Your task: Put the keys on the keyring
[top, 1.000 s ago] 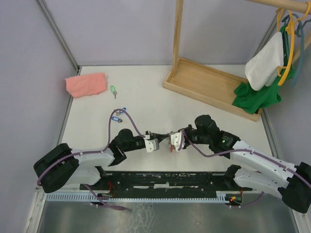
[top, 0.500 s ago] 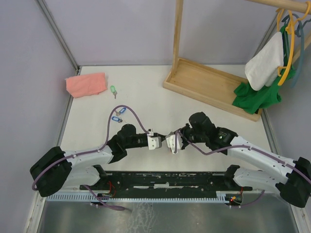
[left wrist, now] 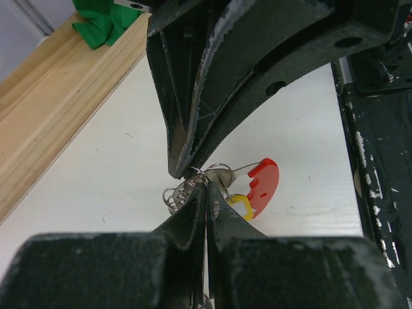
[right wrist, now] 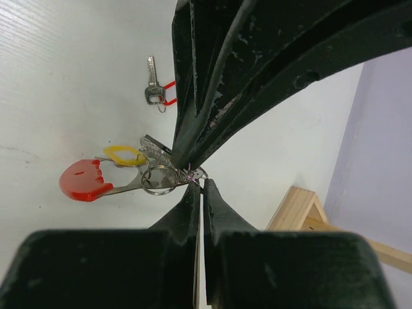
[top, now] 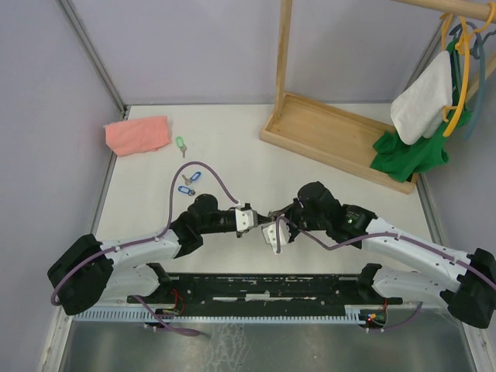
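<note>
The keyring (right wrist: 84, 181) hangs from right fingers (right wrist: 219, 222), tip to tip with left fingers (left wrist: 187, 222).

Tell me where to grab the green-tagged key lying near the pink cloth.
I'd grip the green-tagged key by its plastic tag, coming down from above: it lies flat on the table, apart from the pink cloth, and the tag looks wider than the thin blade.

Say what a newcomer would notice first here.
The left gripper and right gripper meet tip to tip at the table's near middle. Both are shut on the keyring, its red crescent beside a yellow-tagged key. Blue-tagged keys and a green-tagged key lie farther left, toward a pink cloth; a wooden rack with a green garment stands far right.
</note>
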### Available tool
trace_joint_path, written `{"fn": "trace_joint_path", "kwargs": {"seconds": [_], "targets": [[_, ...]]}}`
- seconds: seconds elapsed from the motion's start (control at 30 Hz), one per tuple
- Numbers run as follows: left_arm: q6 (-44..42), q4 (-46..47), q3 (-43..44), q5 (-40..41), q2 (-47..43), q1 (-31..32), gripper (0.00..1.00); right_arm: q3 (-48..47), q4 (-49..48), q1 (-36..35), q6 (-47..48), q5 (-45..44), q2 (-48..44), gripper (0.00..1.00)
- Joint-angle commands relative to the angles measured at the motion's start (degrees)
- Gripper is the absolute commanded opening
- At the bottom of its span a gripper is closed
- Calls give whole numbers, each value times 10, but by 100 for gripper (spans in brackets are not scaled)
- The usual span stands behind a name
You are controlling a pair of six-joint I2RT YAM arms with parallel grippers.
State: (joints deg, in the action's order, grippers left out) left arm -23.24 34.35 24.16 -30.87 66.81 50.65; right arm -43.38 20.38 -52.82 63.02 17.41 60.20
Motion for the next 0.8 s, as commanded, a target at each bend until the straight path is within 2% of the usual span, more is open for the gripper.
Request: {"fn": "trace_joint_path", "kwargs": {"seconds": [0.0,0.4,0.77], "targets": [[68,55,47,-56,-1,-4,3,-6,-11,-25,22,38,20,1],[170,71,64,-128,17,-58,3,-3,8,-43,58,36,27,1],[344,171,40,-165,58,-117,3,31,-45,-45,45,38,-18,1]]}}
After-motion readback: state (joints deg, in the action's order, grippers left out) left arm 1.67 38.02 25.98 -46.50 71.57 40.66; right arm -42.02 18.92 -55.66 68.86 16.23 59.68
